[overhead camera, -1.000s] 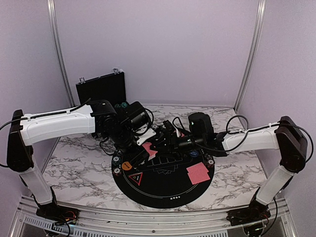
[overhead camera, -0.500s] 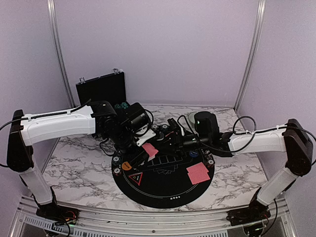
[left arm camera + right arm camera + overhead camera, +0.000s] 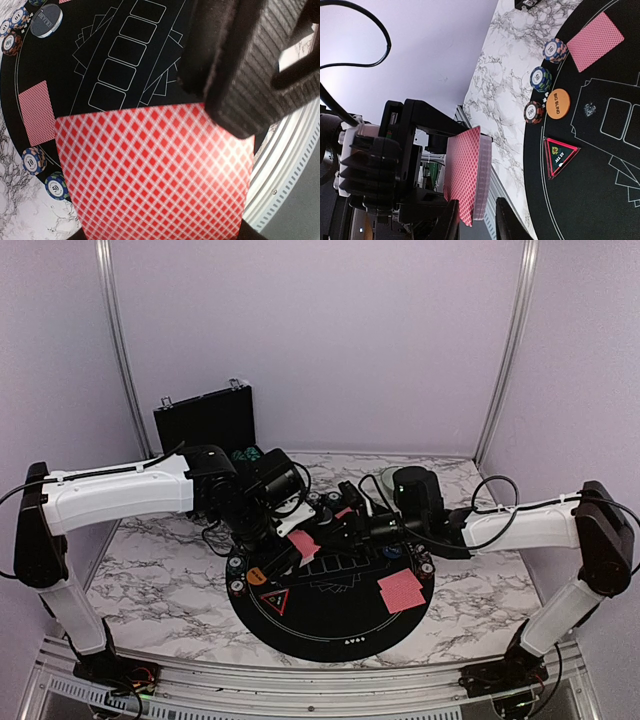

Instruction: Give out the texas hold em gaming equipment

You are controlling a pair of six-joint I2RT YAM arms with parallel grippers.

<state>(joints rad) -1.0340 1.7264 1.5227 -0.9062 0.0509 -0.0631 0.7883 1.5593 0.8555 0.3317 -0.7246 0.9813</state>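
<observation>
L gripper [image 3: 288, 548] clamped on card deck [image 3: 465, 175], held edge-on just ahead of R gripper [image 3: 476, 222], jaws apart, so R looks placed to peel 1 card.

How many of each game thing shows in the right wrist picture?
Chip stacks: 3
Orange disc: 1
Red triangle: 1
Flat card: 1
Held deck: 1
Total: 7

The right wrist view contains three poker chip stacks [image 3: 540, 78], one orange button disc [image 3: 560, 103], one triangular marker [image 3: 561, 155], one flat card pile [image 3: 595, 41], and one card deck [image 3: 465, 180].
</observation>
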